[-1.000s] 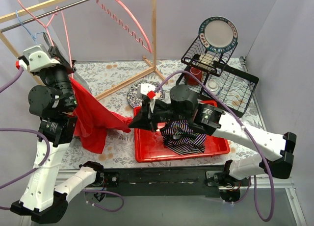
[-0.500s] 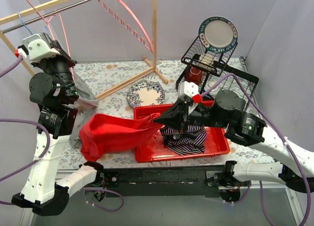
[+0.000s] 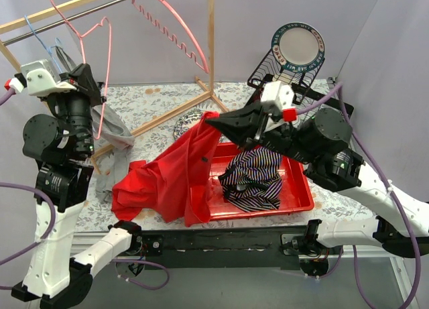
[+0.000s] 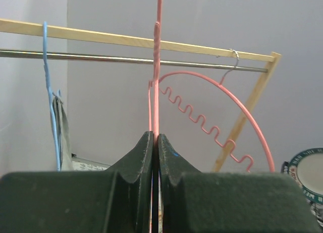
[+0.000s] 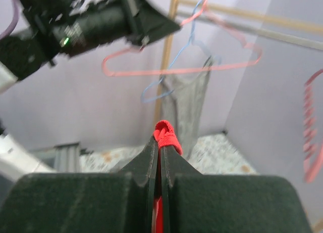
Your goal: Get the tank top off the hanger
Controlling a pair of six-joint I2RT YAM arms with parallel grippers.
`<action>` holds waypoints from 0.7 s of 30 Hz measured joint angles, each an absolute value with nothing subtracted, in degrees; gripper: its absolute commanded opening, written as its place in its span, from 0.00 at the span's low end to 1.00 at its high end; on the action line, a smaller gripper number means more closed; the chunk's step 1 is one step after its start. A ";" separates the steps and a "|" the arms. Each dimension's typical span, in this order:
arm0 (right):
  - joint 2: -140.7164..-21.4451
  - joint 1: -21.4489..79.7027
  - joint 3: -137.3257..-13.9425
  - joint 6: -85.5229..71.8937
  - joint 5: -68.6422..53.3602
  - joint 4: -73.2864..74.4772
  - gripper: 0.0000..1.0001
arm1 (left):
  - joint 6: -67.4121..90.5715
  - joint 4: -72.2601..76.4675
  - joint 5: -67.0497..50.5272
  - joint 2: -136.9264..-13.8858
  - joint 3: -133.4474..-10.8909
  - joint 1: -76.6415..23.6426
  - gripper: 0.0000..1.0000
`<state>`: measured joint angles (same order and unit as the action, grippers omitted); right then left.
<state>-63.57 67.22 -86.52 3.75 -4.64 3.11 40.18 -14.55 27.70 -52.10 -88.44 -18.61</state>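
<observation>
Well, three hangers [image 4: 202, 73], one top [image 3: 174, 178]. It dangles from the right claw's [image 5: 160, 142] pinch over the tray's [image 3: 301, 205] left edge. Left claw [image 4: 155, 138] clamps a hanger [image 4: 157, 66].

the red tank top [image 3: 177, 173] has come off the pink hanger [image 4: 155, 91], lifted by the right end effector [image 3: 210, 120].

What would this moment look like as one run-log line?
left claw: shut on pink hanger | right claw: shut on red tank top | status: off hanger
</observation>
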 measured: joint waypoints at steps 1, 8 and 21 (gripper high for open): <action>-63.86 67.22 -87.33 4.99 -3.73 1.30 0.01 | 40.49 -15.40 26.35 -51.53 -88.33 -18.61 0.00; -67.35 67.22 -95.31 13.43 1.45 -6.83 0.01 | 42.33 -20.23 19.64 -49.10 -87.00 -18.61 0.00; -75.33 67.24 -112.49 27.97 9.63 -10.28 0.01 | 45.47 -25.74 12.86 -49.08 -86.89 -18.61 0.00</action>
<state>-75.33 67.24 -112.49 27.97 9.63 -10.28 45.47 -25.74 12.86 -49.08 -86.89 -18.61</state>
